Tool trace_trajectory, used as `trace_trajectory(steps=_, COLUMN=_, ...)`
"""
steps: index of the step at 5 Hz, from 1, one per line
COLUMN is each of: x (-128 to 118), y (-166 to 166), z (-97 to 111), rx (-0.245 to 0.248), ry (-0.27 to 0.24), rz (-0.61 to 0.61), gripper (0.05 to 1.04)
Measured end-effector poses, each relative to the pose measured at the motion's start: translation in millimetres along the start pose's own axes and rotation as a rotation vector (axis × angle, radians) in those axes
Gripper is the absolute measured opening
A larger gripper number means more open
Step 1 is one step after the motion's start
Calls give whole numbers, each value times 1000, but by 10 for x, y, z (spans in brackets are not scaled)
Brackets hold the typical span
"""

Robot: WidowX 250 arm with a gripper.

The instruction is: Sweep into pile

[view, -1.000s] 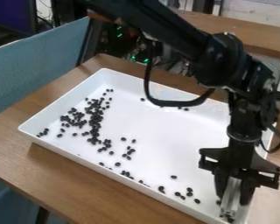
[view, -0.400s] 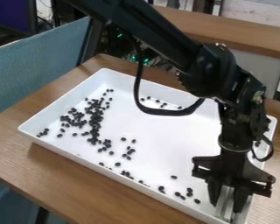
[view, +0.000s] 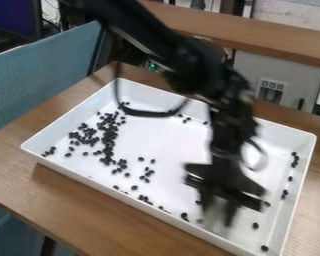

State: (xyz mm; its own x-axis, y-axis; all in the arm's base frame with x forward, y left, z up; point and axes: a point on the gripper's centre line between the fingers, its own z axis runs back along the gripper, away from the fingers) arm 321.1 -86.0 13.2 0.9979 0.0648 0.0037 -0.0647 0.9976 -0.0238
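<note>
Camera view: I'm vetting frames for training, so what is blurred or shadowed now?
In the camera view, the gripper and arm are smeared; the dark bits at left are clearly outlined; a soft shadow darkens the table below the white tray.

Even, moderately bright light falls across the scene; its source cannot be told. The white tray [view: 176,145] is the brightest large surface, its floor pale and its inner walls lightly shaded. A soft-edged shadow lies on the wooden table [view: 89,205] along the tray's lower-left side. The upper left of the frame, around the monitor [view: 12,17], is dim, and a small green light [view: 152,66] glows at upper center. Blur smears the black robot arm [view: 189,62] and, most heavily, the gripper [view: 219,220] at lower right of center.
</note>
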Motion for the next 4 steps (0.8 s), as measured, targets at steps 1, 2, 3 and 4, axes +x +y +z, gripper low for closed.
trace_trajectory(steps=1, x=-22, y=490, z=8, rx=5, ry=-3, rz=33, gripper=394)
trace_trajectory(steps=2, x=-18, y=933, z=-4, rx=6, ry=-14, rz=56, gripper=394)
trace_trajectory(steps=3, x=3, y=1355, z=-24, rx=20, ry=-21, rz=114, gripper=394)
trace_trajectory(steps=4, x=46, y=1703, z=-43, rx=59, ry=11, rz=209, gripper=394)
